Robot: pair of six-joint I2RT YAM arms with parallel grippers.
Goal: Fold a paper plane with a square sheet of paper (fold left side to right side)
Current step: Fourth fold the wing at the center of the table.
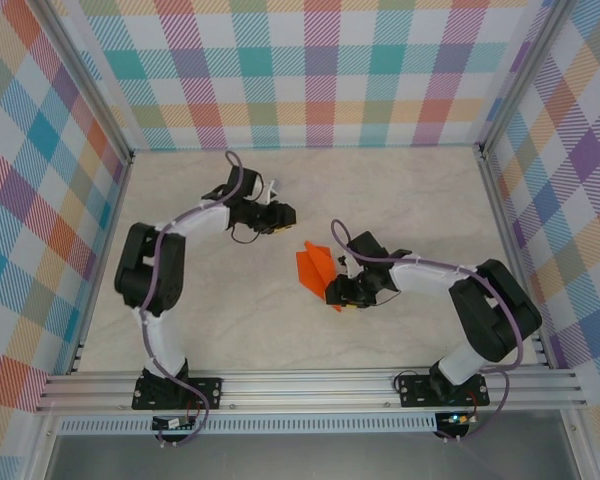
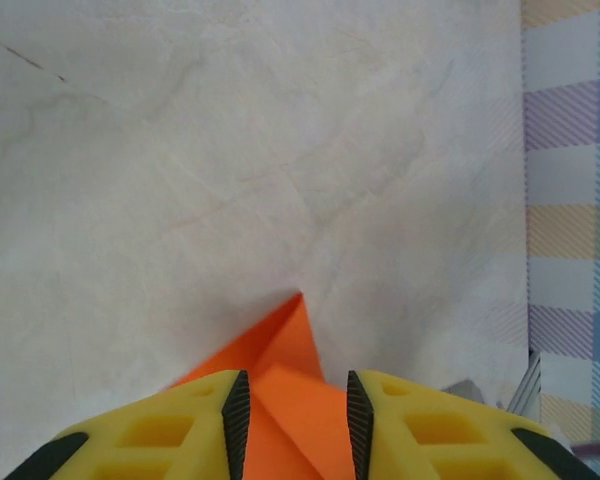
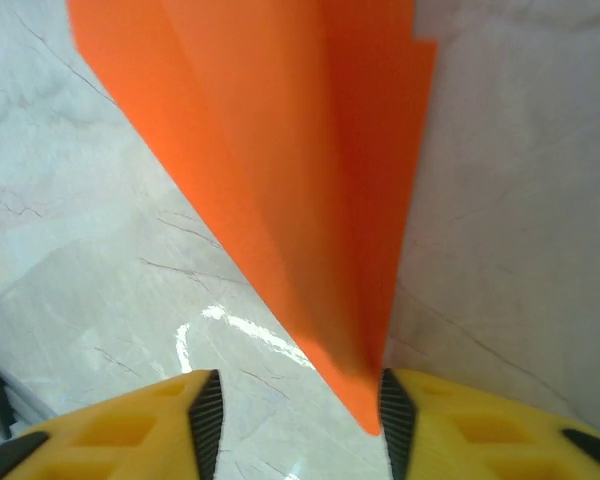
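Paper plane (image 1: pixel 316 268), bright orange and folded to a narrow point, sits near the middle of a pale marbled surface (image 1: pixel 410 190), between the two robot arms. From above, the left arm (image 1: pixel 155 265) reaches in from the left, and the left jaws hang just beyond the plane's far left side, near it but seemingly apart from it. The right arm (image 1: pixel 480 300) reaches in from the right, and the right jaws are at the plane's near end, with yellow fingers overlapping its edge. In the left wrist camera, two yellow fingers with black pads (image 2: pixel 238 420) stand a little apart, and a pointed orange corner of the plane (image 2: pixel 285 350) shows in the gap between them. The left jaws are partly open, and no pad is pressed onto the paper. In the right wrist camera, the right jaws stand wider, with bare surface between the pads (image 3: pixel 208 415). The plane (image 3: pixel 280 160), slightly blurred, tapers down to a tip right beside the right-hand pad; it is not clamped. Whether that tip touches the pad cannot be told. Plaid walls (image 1: pixel 310 70) in pastel colours enclose the surface.
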